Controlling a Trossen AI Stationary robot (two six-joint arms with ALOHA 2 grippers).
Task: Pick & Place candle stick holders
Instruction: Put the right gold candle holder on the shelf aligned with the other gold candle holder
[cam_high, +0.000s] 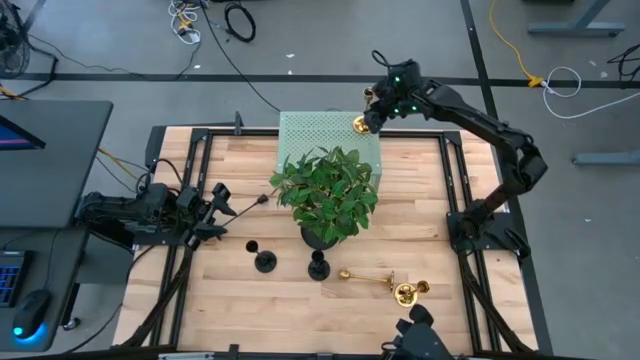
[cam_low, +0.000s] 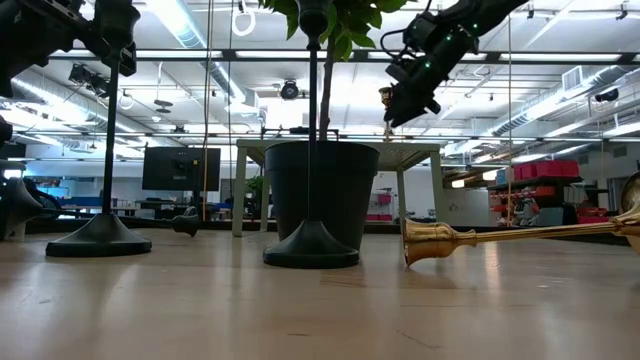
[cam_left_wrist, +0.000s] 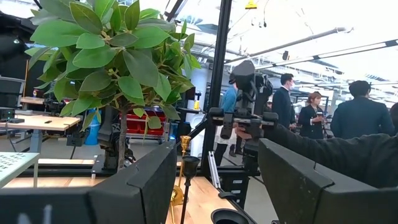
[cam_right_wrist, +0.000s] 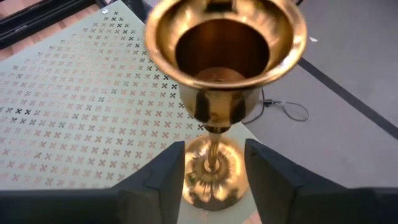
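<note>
My right gripper (cam_high: 372, 116) is at the table's far edge, opening around an upright gold candlestick (cam_right_wrist: 225, 56) on the far right corner of a green patterned stand (cam_high: 320, 138). A second gold candlestick (cam_high: 380, 283) lies on its side near the front edge. Two black candlesticks (cam_high: 265, 260) (cam_high: 318, 265) stand on their round bases in front of the potted plant (cam_high: 325, 195). My left gripper (cam_high: 222, 205) is open and empty at the table's left side; its wrist view shows the gap between its fingers (cam_left_wrist: 214, 183). My right gripper comes at the gold candlestick from above, slanting down, fingers along it and the cup toward the wrist. The two fingertips (cam_right_wrist: 168, 177) stand on either side of the round foot (cam_right_wrist: 211, 177); they hide whether they touch it. In the low view the candlestick (cam_low: 384, 100) stands on the green stand, well above table height.
The tall plant in its black pot (cam_low: 320, 190) stands mid-table between the arms. Black frame rails run along the table's left and right sides (cam_high: 455, 200). People stand in the room beyond the table (cam_left_wrist: 357, 112).
</note>
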